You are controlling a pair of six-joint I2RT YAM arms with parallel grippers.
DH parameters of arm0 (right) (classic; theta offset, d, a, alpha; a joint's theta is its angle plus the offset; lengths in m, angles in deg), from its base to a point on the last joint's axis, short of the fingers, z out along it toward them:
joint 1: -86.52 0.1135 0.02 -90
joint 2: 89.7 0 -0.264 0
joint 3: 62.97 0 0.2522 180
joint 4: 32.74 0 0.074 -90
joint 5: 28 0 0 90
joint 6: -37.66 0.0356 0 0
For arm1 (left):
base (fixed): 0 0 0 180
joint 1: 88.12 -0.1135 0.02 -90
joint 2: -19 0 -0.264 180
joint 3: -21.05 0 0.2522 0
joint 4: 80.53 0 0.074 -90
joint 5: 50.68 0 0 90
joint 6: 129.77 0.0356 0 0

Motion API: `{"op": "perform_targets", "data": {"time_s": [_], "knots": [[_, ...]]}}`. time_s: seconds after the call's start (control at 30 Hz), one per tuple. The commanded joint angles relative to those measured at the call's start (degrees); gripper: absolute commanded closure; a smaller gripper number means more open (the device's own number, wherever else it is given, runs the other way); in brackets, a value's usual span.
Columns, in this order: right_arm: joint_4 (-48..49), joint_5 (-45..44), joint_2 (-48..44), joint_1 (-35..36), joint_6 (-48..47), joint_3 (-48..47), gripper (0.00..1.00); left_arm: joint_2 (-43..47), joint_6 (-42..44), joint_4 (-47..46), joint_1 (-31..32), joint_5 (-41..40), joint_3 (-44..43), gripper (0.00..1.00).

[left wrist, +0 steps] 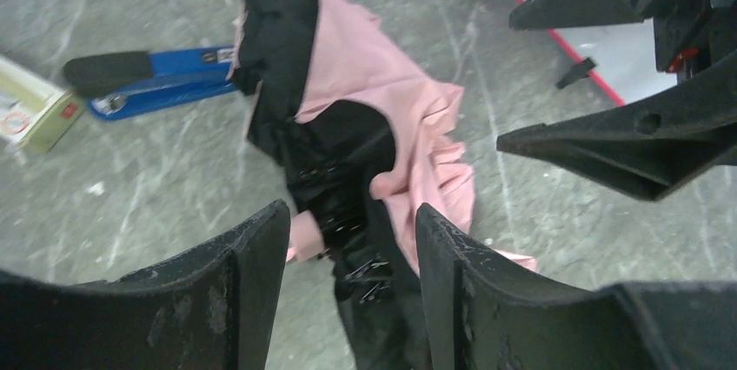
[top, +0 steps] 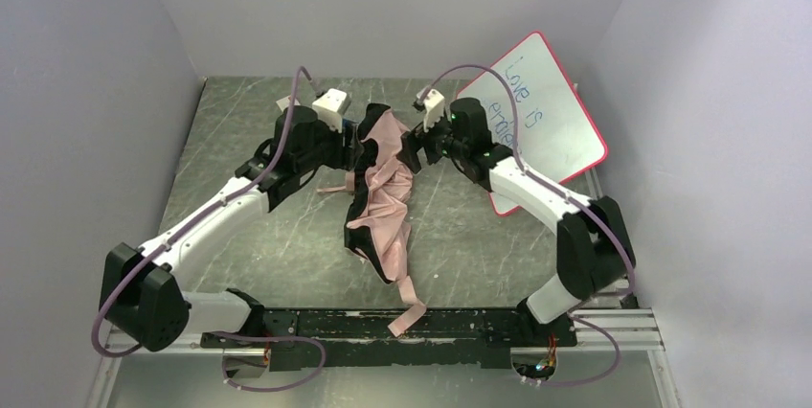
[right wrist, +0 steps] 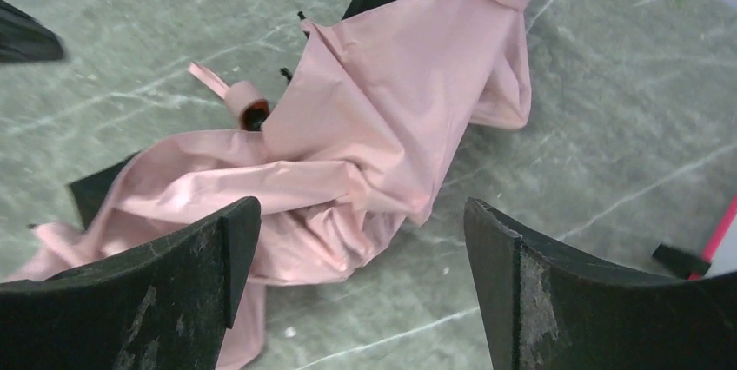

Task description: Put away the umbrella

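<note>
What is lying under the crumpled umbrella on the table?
Around the umbrella grey tabletop, a blue tool and a small box show; its crumpled pink-and-black fabric hides whatever is beneath.

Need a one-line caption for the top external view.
Left gripper and right gripper, both open, flank the crumpled pink-and-black umbrella on the table; a whiteboard sits at right.

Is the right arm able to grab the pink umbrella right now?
Probably yes. The right gripper hangs open just over the umbrella, with nothing between them. The left gripper sits on the other side, seemingly out of the way.
</note>
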Motion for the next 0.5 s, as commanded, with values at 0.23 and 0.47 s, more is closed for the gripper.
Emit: {"op": "perform_targets", "data": {"time_s": [0.23, 0.47], "knots": [[-9.31, 12.41, 16.44, -0.96, -22.8, -16.49, 0.11, 6.75, 2.72, 4.13, -2.22, -1.39, 3.75, 0.39], [-10.34, 19.33, 12.72, -2.1, -26.73, -12.75, 0.09, 6.84, 3.31, 2.61, -2.22, -1.78, 4.07, 0.36]]}}
